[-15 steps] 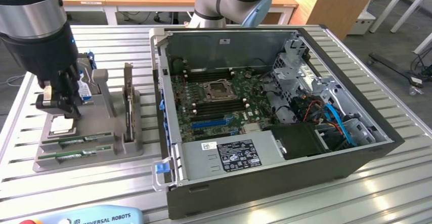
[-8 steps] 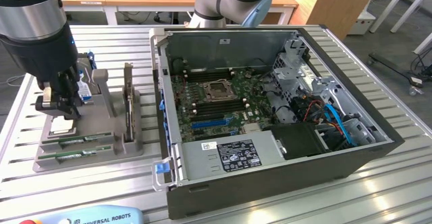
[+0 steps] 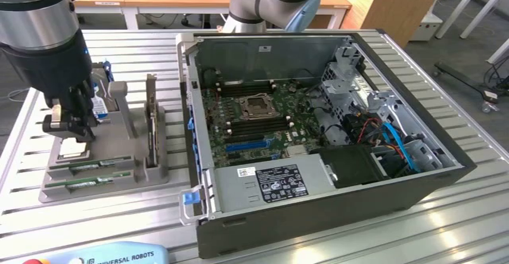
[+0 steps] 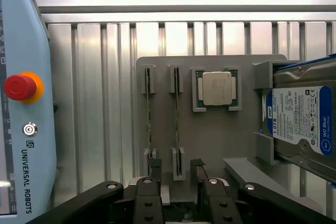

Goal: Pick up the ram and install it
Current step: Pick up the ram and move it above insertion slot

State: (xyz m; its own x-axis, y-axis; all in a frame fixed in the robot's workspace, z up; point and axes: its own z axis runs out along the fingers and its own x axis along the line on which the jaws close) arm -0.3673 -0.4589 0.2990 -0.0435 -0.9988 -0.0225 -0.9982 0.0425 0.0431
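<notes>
Nearest on the slatted metal table [image 3: 445, 228] lies a teach pendant [image 3: 95, 255] with a red stop button [image 4: 20, 86]. Just beyond it stands a grey holder [image 3: 119, 145]. In its near slots two green sticks stand on edge, side by side: the nearer ram stick [image 3: 86, 182] and the farther ram stick [image 3: 89, 164], both seated and untouched. The jaws hang over the holder toward the exterior view's left, part open and holding nothing. In the wrist view the farther ram stick lines up with the gap between the black fingers [image 4: 154, 169]. Past the sticks a processor chip [image 3: 71, 151] lies flat in its pocket, and a hard drive [image 4: 302, 119] sits at the holder's far end. An expansion card [image 3: 151, 127] stands upright on the holder's side toward the exterior view's right. Beside it is the open computer case [image 3: 318, 216], motherboard [image 3: 254, 115] exposed.
</notes>
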